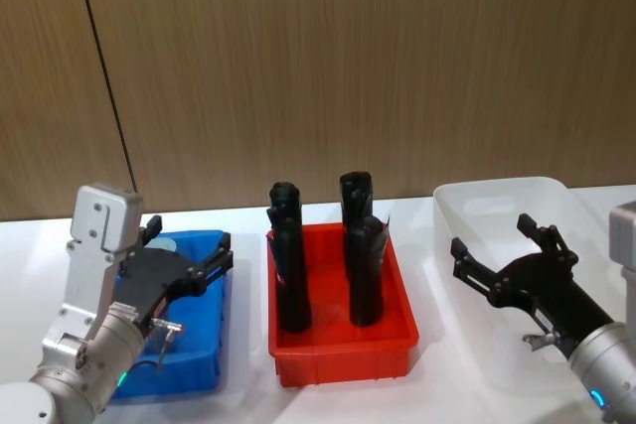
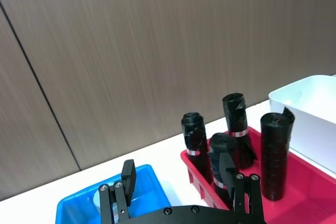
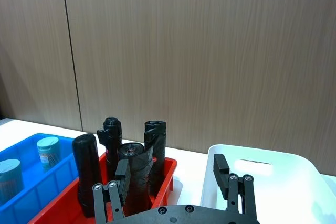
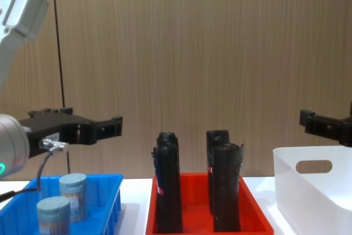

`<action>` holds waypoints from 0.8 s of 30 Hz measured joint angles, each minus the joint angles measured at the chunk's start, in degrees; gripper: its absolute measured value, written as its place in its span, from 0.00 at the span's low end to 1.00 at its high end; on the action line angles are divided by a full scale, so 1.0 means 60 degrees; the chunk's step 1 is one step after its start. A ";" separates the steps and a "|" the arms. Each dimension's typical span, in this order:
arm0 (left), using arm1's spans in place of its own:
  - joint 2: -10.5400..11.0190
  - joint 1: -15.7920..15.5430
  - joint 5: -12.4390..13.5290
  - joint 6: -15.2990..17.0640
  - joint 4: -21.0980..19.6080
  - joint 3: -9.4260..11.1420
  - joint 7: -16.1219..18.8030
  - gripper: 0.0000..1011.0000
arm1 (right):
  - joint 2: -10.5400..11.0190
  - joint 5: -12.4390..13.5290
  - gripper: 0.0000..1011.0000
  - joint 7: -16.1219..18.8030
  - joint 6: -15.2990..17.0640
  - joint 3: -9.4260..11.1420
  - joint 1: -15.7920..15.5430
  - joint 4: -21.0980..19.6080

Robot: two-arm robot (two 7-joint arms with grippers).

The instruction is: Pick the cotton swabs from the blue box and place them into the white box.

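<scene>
- Your left gripper point(image 1: 189, 243) is hovering just above the blue box point(image 1: 199, 350), its jaws spread wide and gripping nothing.
- The swabs point(image 4: 73, 192) are sitting in that box as two tubs. Both are standing upright, lids up, long axis vertical, and one point(image 4: 53, 213) is nearer you than the other.
- They are lying below the left jaws, more under the palm than under the tips. I am judging that the coming move is calling for a short draw-back and then a straight drop. The left arm is by far the nearer one.
- In the head view the left gripper is covering the tubs. In the left wrist view a pale sliver is peeking out beside one finger, too little to call a lid.
- The red bin point(image 1: 343, 356) with its black rolls point(image 1: 290, 265) is sitting on the surface between the two boxes.
- Your right gripper point(image 1: 494, 237) is hanging over the white box point(image 1: 497, 189), jaws open and empty.
- That gripper is hiding part of the white box's floor, so I cannot tell whether any tub is lying inside.
</scene>
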 joint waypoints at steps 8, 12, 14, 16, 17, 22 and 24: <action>0.0093 0.0068 -0.0135 0.0017 0.0096 -0.0141 0.0103 1.00 | 0.0000 0.0000 0.99 0.0000 0.0000 0.0000 0.0000 0.0000; 0.0147 0.0117 -0.0208 0.0087 0.0118 -0.0208 0.0175 1.00 | 0.0001 0.0000 0.99 0.0000 0.0001 -0.0001 0.0000 -0.0001; 0.0177 0.0147 -0.0273 0.0146 0.0129 -0.0249 0.0227 1.00 | 0.0000 0.0000 0.99 0.0000 0.0000 -0.0001 0.0000 0.0000; 0.0209 0.0179 -0.0341 0.0212 0.0145 -0.0292 0.0267 1.00 | 0.0001 0.0000 0.99 0.0000 0.0001 -0.0001 0.0000 -0.0001; 0.0218 0.0188 -0.0362 0.0238 0.0150 -0.0306 0.0281 1.00 | 0.0000 0.0000 0.99 0.0000 0.0000 0.0000 0.0000 0.0000; 0.0267 0.0215 -0.0541 0.0494 0.0191 -0.0399 0.0324 1.00 | 0.0000 0.0000 0.99 0.0000 0.0001 -0.0001 0.0000 0.0000; 0.0277 0.0215 -0.0586 0.0586 0.0208 -0.0428 0.0324 1.00 | 0.0001 0.0000 0.99 0.0000 0.0000 -0.0001 0.0000 0.0000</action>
